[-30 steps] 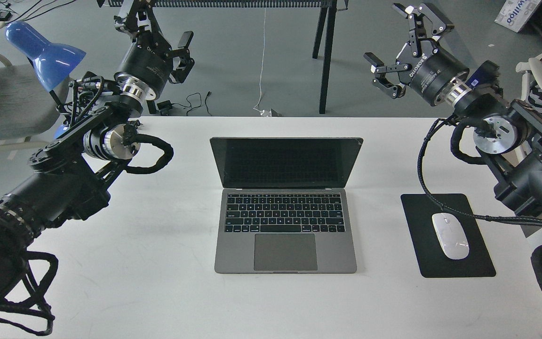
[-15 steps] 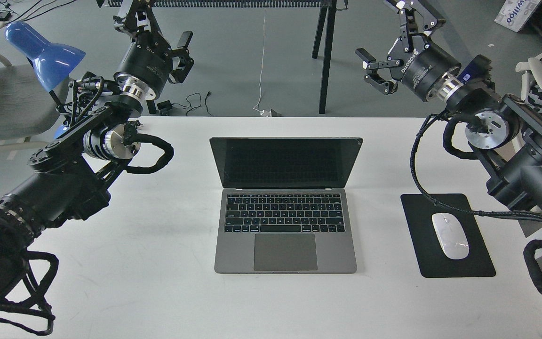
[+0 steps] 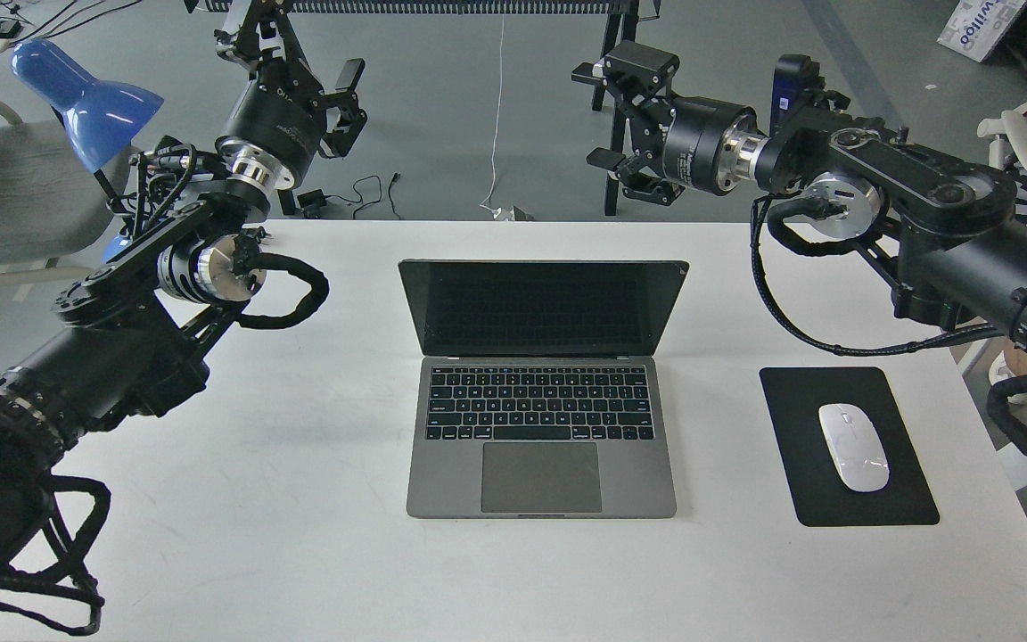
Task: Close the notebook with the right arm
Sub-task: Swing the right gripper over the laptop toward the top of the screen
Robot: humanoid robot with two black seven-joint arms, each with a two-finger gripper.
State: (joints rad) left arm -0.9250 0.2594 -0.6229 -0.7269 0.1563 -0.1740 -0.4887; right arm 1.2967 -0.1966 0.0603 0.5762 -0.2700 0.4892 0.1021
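From the head view, the notebook (image 3: 541, 388) sits open in the middle of the white table (image 3: 299, 535), its black screen upright and facing the camera, keyboard and trackpad toward the near edge. The right arm (image 3: 906, 214) reaches in from the right and stretches leftward above the table's far edge, and the right gripper (image 3: 607, 120) hangs beyond and above the screen's top right corner, well apart from the lid, with its jaws spread and nothing between them. To the notebook's right lies a black mouse pad (image 3: 848, 446) with a white mouse (image 3: 853, 446) on it. The left arm (image 3: 130, 312) rises on the left beside a blue lamp (image 3: 86, 98); the left gripper (image 3: 299, 53) points away over the floor, jaws apart and empty.
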